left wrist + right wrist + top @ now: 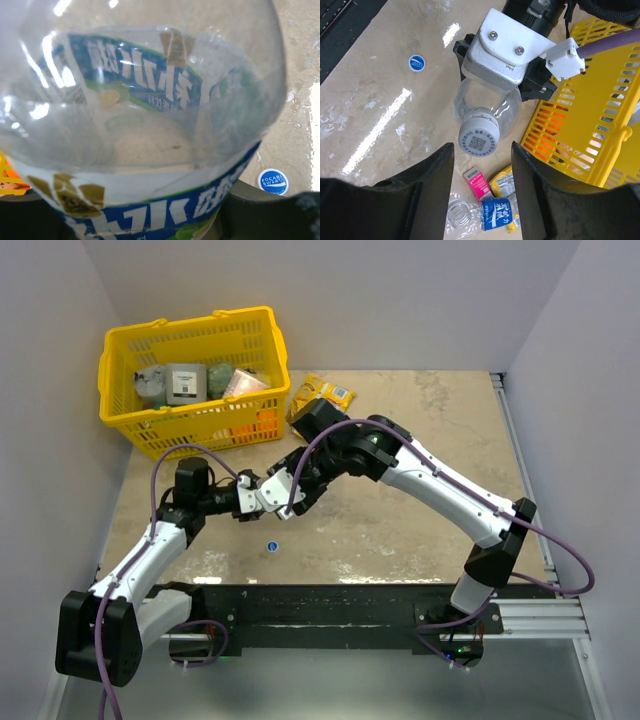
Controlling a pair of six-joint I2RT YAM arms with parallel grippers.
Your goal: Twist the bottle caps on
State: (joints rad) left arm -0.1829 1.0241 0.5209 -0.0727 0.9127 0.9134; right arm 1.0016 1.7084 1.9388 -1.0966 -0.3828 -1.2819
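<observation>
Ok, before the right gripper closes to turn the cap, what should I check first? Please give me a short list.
1. Left gripper grips the bottle: ok.
2. White cap sits on the bottle's neck: ok.
3. Cap is straight on the thread: cannot tell.
4. Right gripper is open and lined up with the white cap, not touching it: ok.
5. Blue cap lies on the table, apart from both grippers: ok.

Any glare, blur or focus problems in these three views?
Left wrist: the clear plastic bottle with the blue label fills the frame, soft and flecked with bright highlights. Right wrist: white glare stripes cross the glossy beige tabletop, and its own dark fingers look underexposed and soft. Top external: evenly lit and sharp.
</observation>
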